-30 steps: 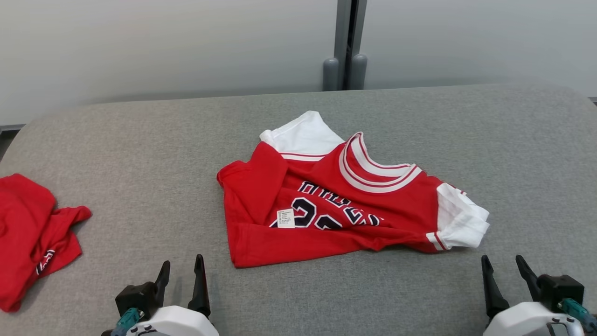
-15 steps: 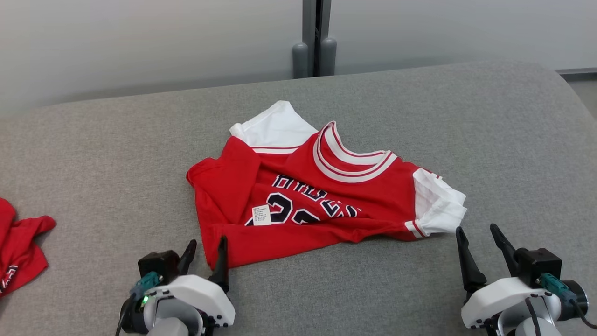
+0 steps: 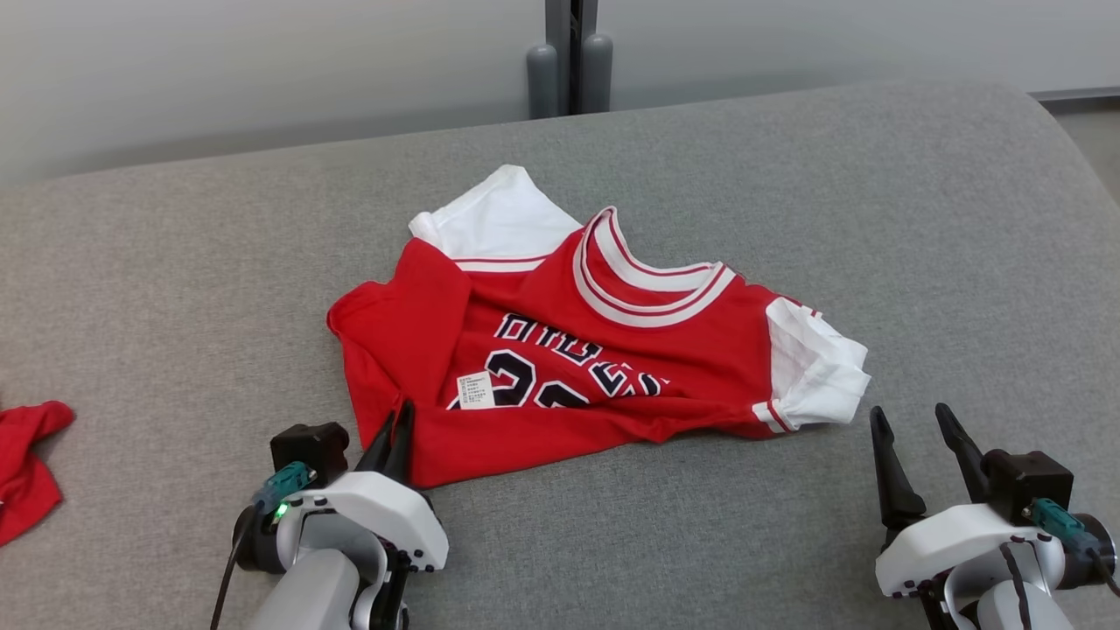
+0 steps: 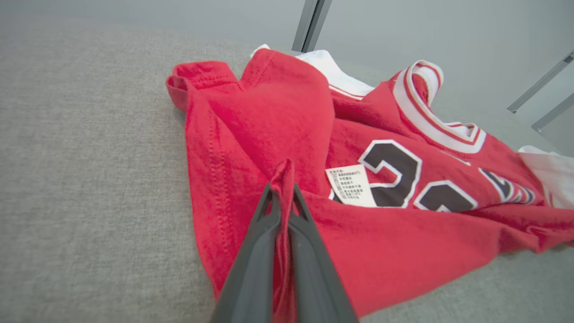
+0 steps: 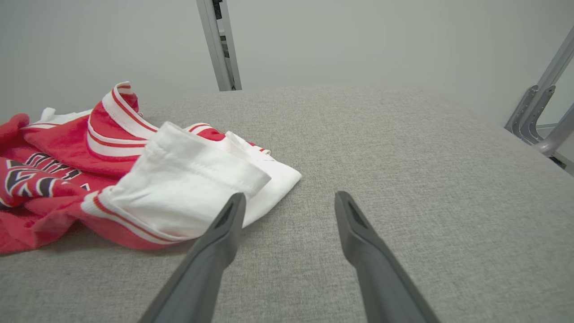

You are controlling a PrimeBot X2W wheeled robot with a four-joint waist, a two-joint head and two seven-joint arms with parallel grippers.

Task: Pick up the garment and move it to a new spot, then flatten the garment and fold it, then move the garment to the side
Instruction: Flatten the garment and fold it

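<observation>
lying crumpled near the middle of the grey worktop (image 3: 875, 219), the jersey (image 3: 612, 350) is half doubled over itself. the side toward the robot's left is flipped inward so a care label (image 3: 475, 389) shows. the number print is partly buried under a near fold, and the striped collar (image 3: 647, 293) faces the far side. bunched like this it cannot be flattened in place, i judge; it first needs lifting by its edges.

the left hand (image 4: 281, 190) has its fingers pressed together on a pinch of red cloth at the near left corner, close to the hem. in the left wrist view a ridge of fabric rises between the tips, so the grip looks real but thin: a small tuck, not a deep bite.

the right hand (image 3: 910, 411) has its fingers apart and holds nothing. it sits low over the worktop just beside the bunched white sleeve (image 5: 188, 197) at the jersey's right end. it seems placed to take that side, so both hands can raise the jersey spread between them. the pick-up is only beginning.

a second red cloth (image 3: 22, 464) lies well apart at the left edge, out of the way.
</observation>
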